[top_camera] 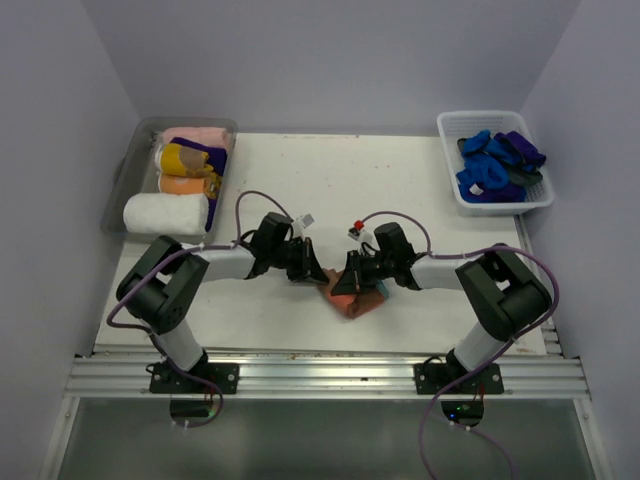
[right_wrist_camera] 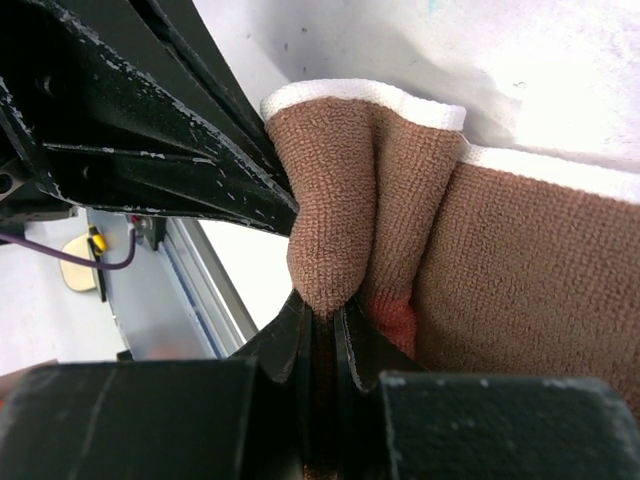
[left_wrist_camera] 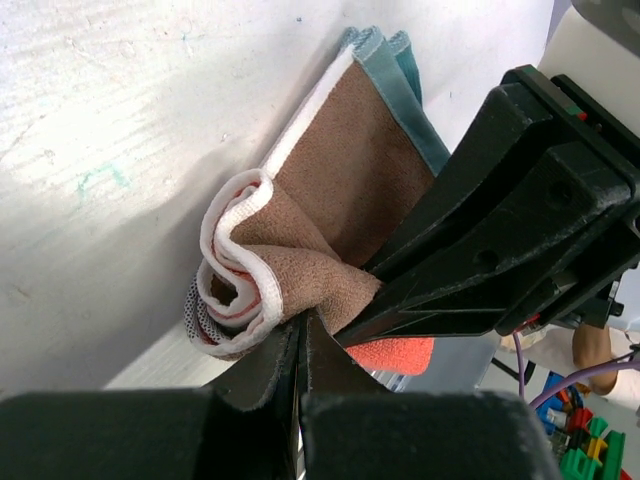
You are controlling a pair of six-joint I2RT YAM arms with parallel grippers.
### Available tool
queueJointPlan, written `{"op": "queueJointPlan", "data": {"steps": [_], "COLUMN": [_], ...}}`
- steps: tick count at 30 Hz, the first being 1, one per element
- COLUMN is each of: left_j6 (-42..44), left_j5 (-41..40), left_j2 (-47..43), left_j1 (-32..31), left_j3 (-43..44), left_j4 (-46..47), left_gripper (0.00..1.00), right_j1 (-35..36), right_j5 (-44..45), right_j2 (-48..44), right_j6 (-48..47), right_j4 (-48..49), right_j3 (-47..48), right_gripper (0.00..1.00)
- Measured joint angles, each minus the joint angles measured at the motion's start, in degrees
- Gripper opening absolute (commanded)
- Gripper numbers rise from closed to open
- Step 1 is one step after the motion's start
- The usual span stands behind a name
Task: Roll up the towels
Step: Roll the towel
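And the brown towel (top_camera: 355, 300) sits mid-table by the near edge, between both arms, one end curled into a loose first turn, so the roll's only just begun, I'd say. Left gripper (left_wrist_camera: 303, 338) is pinched tight on the curl; right gripper (right_wrist_camera: 322, 318) is clamped on a fold of the same cloth (fingers nearly meeting, fabric btwn). Next up: turn together w/ even tension. The grippers crowd each other, so there's a bump risk. Bin (top_camera: 118, 195) of rolled towels (top_camera: 165, 212) back left, basket (top_camera: 447, 150) of blue bits (top_camera: 490, 170) back right, well apart.
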Motion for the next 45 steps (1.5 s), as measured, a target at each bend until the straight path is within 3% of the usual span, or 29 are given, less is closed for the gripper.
{"op": "queueJointPlan", "data": {"steps": [8,13,19,26,32,39,45], "left_j6": [-0.4,0.7,2.7,5.2,4.0,3.1,6.6], "left_j5": [1.1,-1.2,-1.7,4.9,14.2,21.1,18.0], "left_j2": [1.7,-4.5,-11.2,4.2,16.0,20.2,22.1], "left_j1": [0.0,0.0,3.4,4.8,3.3,1.0,1.0], "left_j3": [0.9,0.9,2.6,15.9,16.7,16.7,20.4], "left_j4": [1.0,-2.9,-7.0,-7.3,-2.8,1.7,-5.8], "left_gripper": [0.0,0.0,0.0,0.0,0.0,0.0,0.0], "right_j1": [0.0,1.4,7.9,9.4,9.4,9.4,9.4], "right_j5": [2.1,7.0,15.2,17.2,18.4,18.6,19.1], "right_j2": [-0.8,-3.9,-7.1,-8.8,-11.5,-11.6,-12.1], "right_j6": [-2.4,-6.4,-10.3,-10.6,-10.6,-10.6,-10.7], "right_j4": [-2.0,-7.9,-10.9,-9.3,-8.6,-8.5,-9.4], "right_j3": [0.1,1.4,2.0,-0.4,-2.9,-3.0,-2.9], "right_gripper": [0.0,0.0,0.0,0.0,0.0,0.0,0.0]}}
